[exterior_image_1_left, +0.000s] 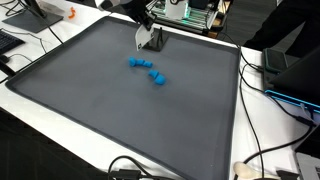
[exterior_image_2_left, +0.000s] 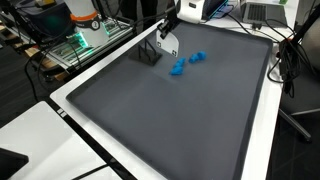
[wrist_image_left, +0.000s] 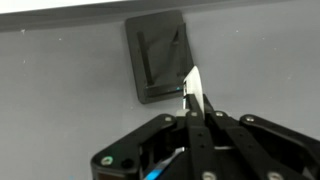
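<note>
- Closest to the wrist camera, the pincer (wrist_image_left: 191, 102) was clenched, its two dark fingers (wrist_image_left: 203, 135) pressed together with no gap showing between them.
- Nipped at the fingertips was a thin white piece (wrist_image_left: 194, 84), which stuck out past the tips as a narrow pointed sliver. What it was made of could not be told.
- Just beyond the tips, a dark grey block (wrist_image_left: 158, 57) lay flat on the grey mat (wrist_image_left: 60, 95). It was roughly square with rounded corners and thin fins standing up from it. The white piece's tip stood at the block's near right corner, but whether the two touched could not be told.
- In both exterior views the pincer (exterior_image_1_left: 150, 36) hung low over the far part of the mat (exterior_image_1_left: 120, 120), with the white piece (exterior_image_1_left: 157, 41) under it and the block (exterior_image_2_left: 150, 52) just beside.
- Two small blue pieces (exterior_image_1_left: 140, 63) (exterior_image_1_left: 157, 77) lay on the mat a little nearer the middle, close to each other and apart from the pincer.
- The mat rested on a white table (exterior_image_1_left: 50, 140), with cables and equipment around its edges.
</note>
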